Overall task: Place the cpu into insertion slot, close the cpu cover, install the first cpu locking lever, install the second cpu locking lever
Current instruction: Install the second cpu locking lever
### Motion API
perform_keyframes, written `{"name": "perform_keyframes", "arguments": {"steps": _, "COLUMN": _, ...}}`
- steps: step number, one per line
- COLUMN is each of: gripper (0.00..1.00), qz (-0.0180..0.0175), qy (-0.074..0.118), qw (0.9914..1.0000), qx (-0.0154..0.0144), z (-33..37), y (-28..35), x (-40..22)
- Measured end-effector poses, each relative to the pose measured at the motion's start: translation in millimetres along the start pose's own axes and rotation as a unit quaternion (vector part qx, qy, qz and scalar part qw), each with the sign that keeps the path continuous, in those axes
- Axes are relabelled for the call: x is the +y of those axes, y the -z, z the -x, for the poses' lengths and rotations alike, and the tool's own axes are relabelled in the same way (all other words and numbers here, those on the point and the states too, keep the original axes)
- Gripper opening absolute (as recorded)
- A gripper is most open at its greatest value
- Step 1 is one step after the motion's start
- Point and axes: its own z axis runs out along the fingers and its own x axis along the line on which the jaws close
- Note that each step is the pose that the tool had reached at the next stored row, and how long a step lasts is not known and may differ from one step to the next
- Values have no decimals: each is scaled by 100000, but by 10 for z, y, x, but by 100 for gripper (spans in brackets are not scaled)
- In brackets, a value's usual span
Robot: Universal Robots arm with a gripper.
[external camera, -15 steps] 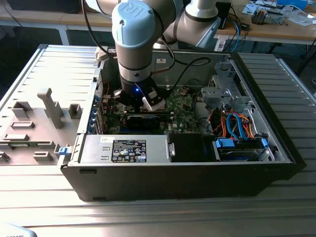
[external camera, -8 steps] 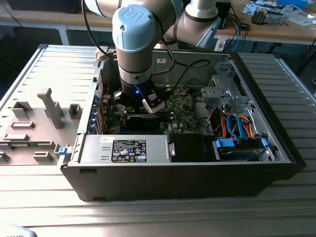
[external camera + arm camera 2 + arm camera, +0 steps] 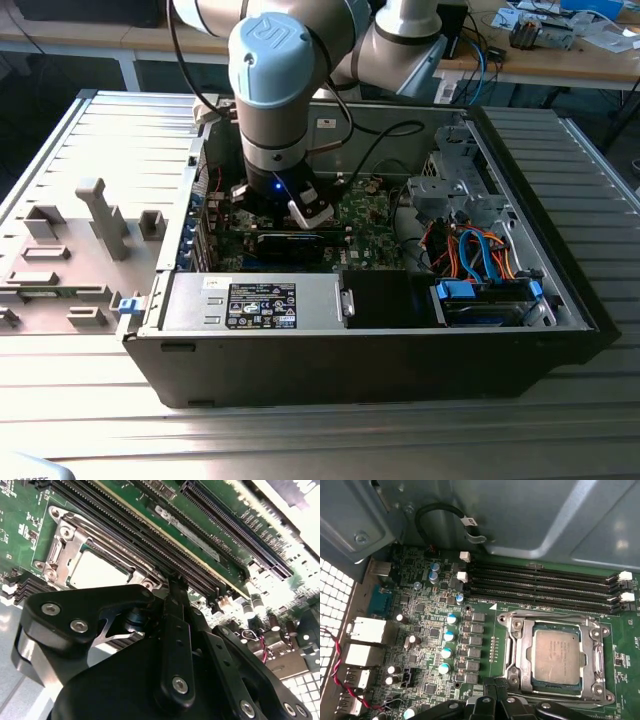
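The cpu (image 3: pixel 556 656) lies flat in the insertion slot (image 3: pixel 592 687), its dull silver top showing through the window of the cpu cover (image 3: pixel 518 652), which lies down over it. The second wrist view shows the same cpu (image 3: pixel 97 571) inside the silver cover (image 3: pixel 64 542). A thin metal lever (image 3: pixel 547 613) runs along the socket's edge beside the memory slots. My gripper (image 3: pixel 495 686) hovers low at one corner of the socket, fingers pressed together with nothing visible between them. Its black fingertips (image 3: pixel 173 586) meet just beside the cover's rim.
Several long black memory slots (image 3: pixel 545 587) run next to the socket. Capacitors (image 3: pixel 447 636) and rear ports (image 3: pixel 365 630) crowd the green motherboard (image 3: pixel 372 212). My arm (image 3: pixel 285 90) reaches down into the open computer case (image 3: pixel 560 250), near a black card (image 3: pixel 290 243) and the power supply (image 3: pixel 260 303).
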Motion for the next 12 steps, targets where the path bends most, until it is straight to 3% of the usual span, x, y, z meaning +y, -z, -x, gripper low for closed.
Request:
{"name": "perform_keyframes", "arguments": {"steps": 8, "gripper": 11, "qz": -35, "qy": 263, "qw": 100000, "qx": 69, "z": 0, "y": -4, "x": 11}}
{"name": "perform_keyframes", "arguments": {"steps": 12, "gripper": 11, "qz": -292, "qy": 380, "qw": 99999, "qx": 52, "z": 2, "y": 65, "x": 28}}
